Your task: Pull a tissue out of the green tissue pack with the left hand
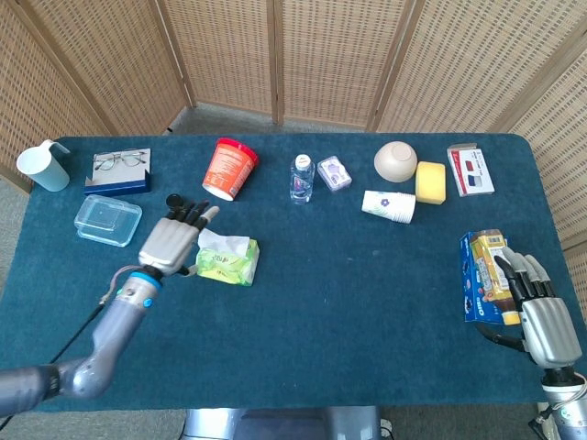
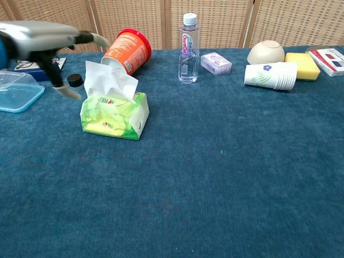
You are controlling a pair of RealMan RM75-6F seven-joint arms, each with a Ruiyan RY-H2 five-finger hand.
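The green tissue pack [image 1: 229, 264] [image 2: 115, 113] lies on the blue table, left of centre, with a white tissue [image 1: 223, 242] [image 2: 109, 78] sticking up from its slot. My left hand [image 1: 174, 240] [image 2: 45, 38] hovers just left of the tissue, fingers spread and extended toward it, holding nothing. It is raised above the table beside the pack. My right hand [image 1: 541, 316] hovers above the table's right edge, fingers apart, next to a blue snack box; the chest view does not show it.
An orange tub [image 1: 229, 168] on its side, a small black cap [image 1: 173, 201], a clear plastic box [image 1: 108, 220] and glasses on a blue case [image 1: 118, 171] sit near the left hand. A water bottle [image 2: 188, 48], paper cups [image 2: 271, 74], bowl and sponge stand further right.
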